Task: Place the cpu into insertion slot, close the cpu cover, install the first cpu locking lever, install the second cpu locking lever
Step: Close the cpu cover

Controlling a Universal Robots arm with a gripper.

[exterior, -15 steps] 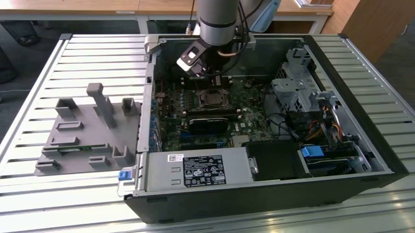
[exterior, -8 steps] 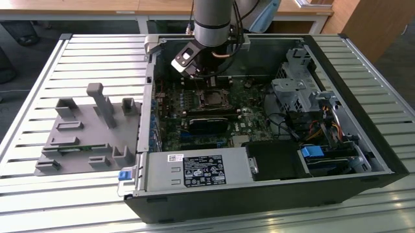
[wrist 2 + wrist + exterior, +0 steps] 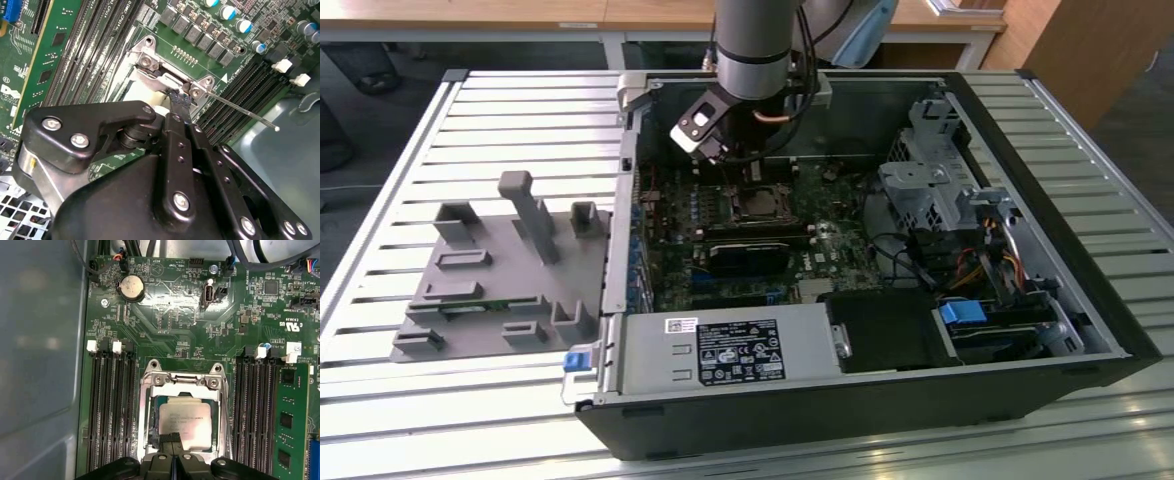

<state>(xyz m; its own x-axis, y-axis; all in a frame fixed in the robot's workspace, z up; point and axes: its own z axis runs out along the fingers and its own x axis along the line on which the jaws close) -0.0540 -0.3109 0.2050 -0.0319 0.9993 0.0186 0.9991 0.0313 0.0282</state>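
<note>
Case is open on top, free entry from above. Arm and tool take the room over the cpu. Low memory slots flank it. Green module stands beyond one bank, case wall beyond the other. Thin locking lever juts over the slots. Drive cage and power supply are tall, well apart. Counter is free around the grey fixture.

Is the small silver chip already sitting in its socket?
Yes: in the first wrist view the cpu lies flat inside the insertion slot, with silvery metal framing it.
</note>
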